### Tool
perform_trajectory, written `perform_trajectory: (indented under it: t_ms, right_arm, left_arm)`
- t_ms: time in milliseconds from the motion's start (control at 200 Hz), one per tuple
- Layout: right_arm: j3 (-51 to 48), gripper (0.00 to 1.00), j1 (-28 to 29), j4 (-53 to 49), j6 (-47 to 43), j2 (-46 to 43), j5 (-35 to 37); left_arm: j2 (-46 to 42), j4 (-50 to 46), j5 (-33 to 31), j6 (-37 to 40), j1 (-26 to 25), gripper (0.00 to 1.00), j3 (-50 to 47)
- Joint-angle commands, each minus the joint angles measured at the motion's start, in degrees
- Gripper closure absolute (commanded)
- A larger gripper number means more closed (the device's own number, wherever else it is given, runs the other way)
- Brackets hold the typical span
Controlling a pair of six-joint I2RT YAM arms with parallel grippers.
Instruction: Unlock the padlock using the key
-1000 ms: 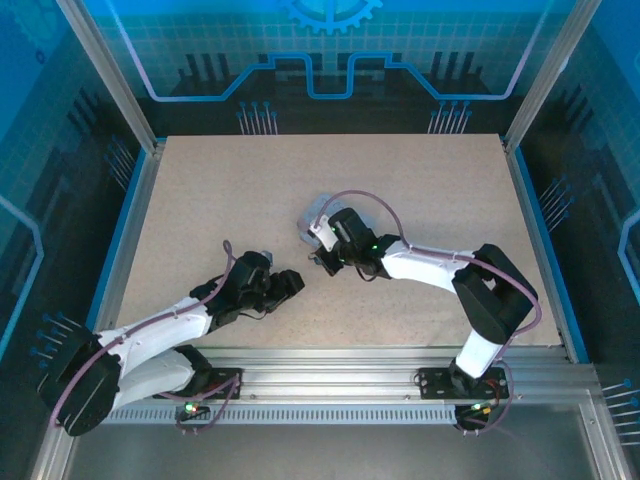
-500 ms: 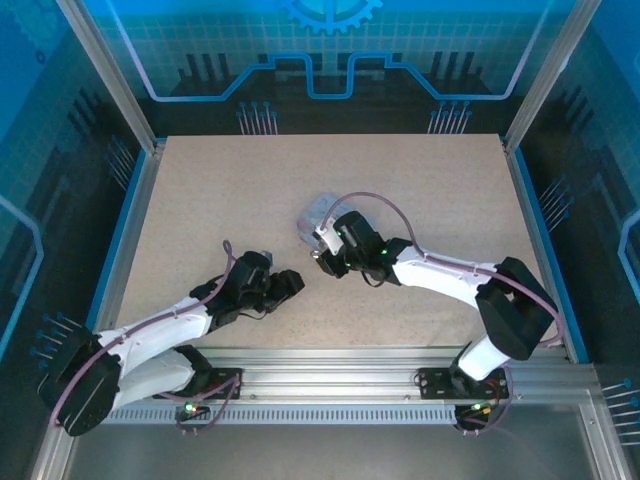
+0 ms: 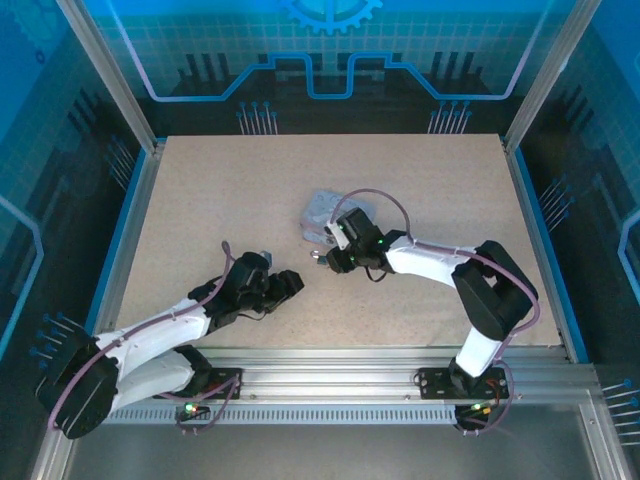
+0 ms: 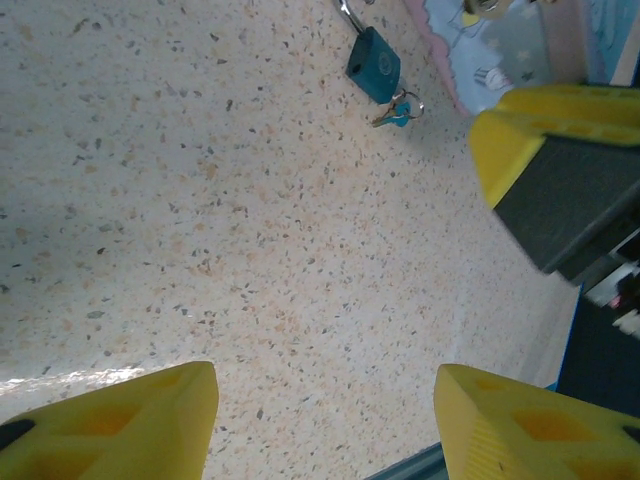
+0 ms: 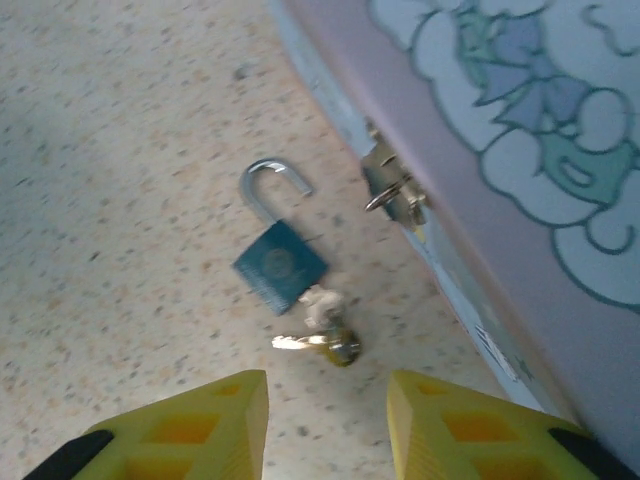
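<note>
1. The padlock (image 5: 280, 265) is seen lying flat on the speckled table (image 5: 120, 150), just beside the cartoon-printed tin (image 5: 480, 110); one shackle end stands free of the body.
2. The key (image 5: 318, 338) is found touching the padlock's lower end.
3. The right gripper (image 5: 325, 425) is held partly apart near them, with nothing gripped.
4. The left gripper (image 4: 325, 430) is spread wide and empty over bare table.

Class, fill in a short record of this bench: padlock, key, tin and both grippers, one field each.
padlock: lying flat on the table, shackle looks open
key: on the table by the padlock's base
tin: beside the padlock, latch facing it
left gripper: open, empty
right gripper: open, empty, near the key
</note>
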Motion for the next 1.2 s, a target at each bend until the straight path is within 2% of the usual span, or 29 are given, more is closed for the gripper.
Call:
perform_trajectory:
  t_ms: [0,260,720,1191]
  right_arm:
    - [2.9,0.59,-1.6,-0.6,1.4,1.6,0.8]
    - [6.3,0.54,-0.8,-1.4,1.0,5.5,-3.3]
    - [10.1,0.52,0.9,-0.3,3.4,12.8,-2.4]
    - [9.3,0.58,6.2,0.0,3.6,14.2,-4.6]
  left_arm:
    - [-0.8,0.6,-0.9,-0.5,-0.4,0.4,-1.1]
    - [-1.2,0.6,-0.9,-0.6,-0.4,0.4,-1.0]
    - [-1.4,0.1,-1.0,-0.7,-0.4,0.4,-1.2]
    - [-2.1,-0.1,-1.5,-1.0,-0.4,0.4,-1.7]
